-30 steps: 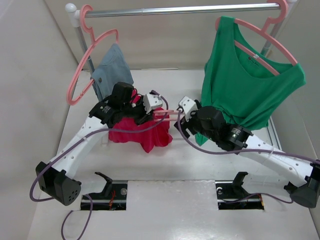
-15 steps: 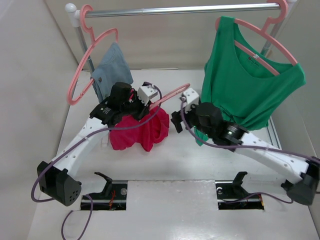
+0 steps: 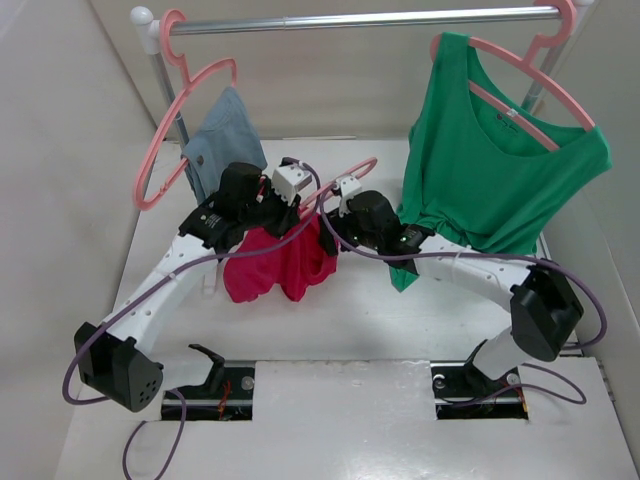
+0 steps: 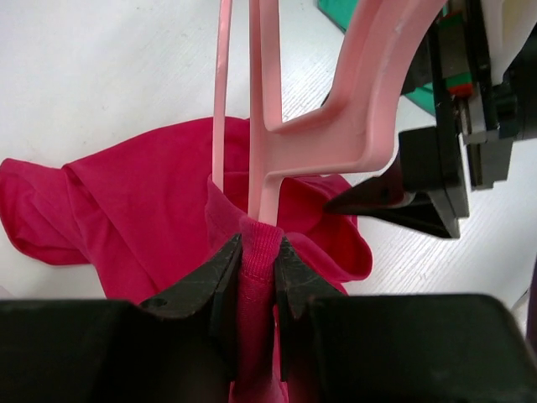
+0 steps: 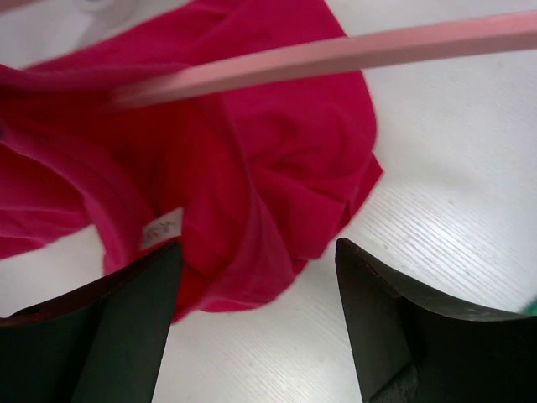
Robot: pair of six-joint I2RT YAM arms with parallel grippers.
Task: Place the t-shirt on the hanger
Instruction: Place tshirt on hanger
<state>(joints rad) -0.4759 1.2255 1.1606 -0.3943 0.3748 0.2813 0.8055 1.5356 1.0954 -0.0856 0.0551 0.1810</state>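
Observation:
The crimson t-shirt (image 3: 280, 265) hangs bunched from my left gripper (image 3: 297, 210) just above the table. In the left wrist view the left gripper (image 4: 258, 256) is shut on the shirt's ribbed collar (image 4: 260, 239). The pink hanger (image 4: 361, 101) has thin bars that run down into that collar. The hanger (image 3: 345, 180) sticks up and to the right. My right gripper (image 3: 327, 230) is open and sits beside the shirt's right edge. In the right wrist view the right gripper (image 5: 256, 245) hovers over the shirt (image 5: 252, 159), with a hanger bar (image 5: 336, 54) crossing above.
A green top (image 3: 490, 170) hangs on its own pink hanger at the right of the rail (image 3: 360, 18). A blue-grey cloth (image 3: 225, 140) hangs on another pink hanger (image 3: 160, 140) at the left. White walls close in the table (image 3: 340, 320) on both sides.
The left gripper shifted the shirt and hanger, tilting the hanger upward. The right arm swung left and came up against the shirt's right side.

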